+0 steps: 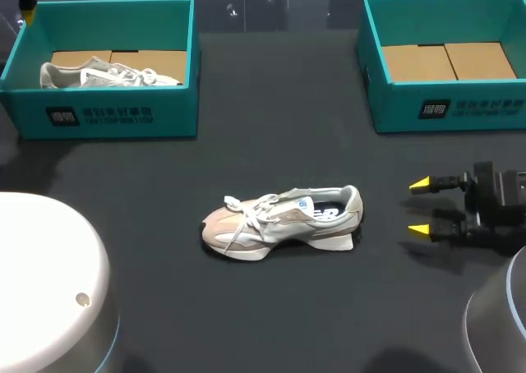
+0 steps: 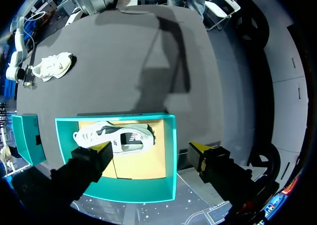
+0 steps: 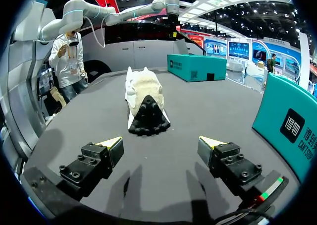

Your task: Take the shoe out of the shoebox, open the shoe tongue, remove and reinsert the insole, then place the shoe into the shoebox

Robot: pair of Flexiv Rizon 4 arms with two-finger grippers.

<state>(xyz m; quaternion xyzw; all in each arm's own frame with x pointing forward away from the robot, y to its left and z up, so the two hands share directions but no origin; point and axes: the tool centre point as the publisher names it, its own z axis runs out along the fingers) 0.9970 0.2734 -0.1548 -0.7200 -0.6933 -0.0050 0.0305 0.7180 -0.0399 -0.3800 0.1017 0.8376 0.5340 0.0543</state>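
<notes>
Your beige shoe [image 1: 279, 223] sits upright, long axis sideways, toe left, heel facing wide right claw [image 1: 421, 206]; left claw [image 2: 151, 146] wide.

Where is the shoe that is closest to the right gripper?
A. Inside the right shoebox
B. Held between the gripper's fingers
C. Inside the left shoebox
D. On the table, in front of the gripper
D: the shoe lies on the dark table, its heel toward the open right gripper, which does not touch it.
</notes>
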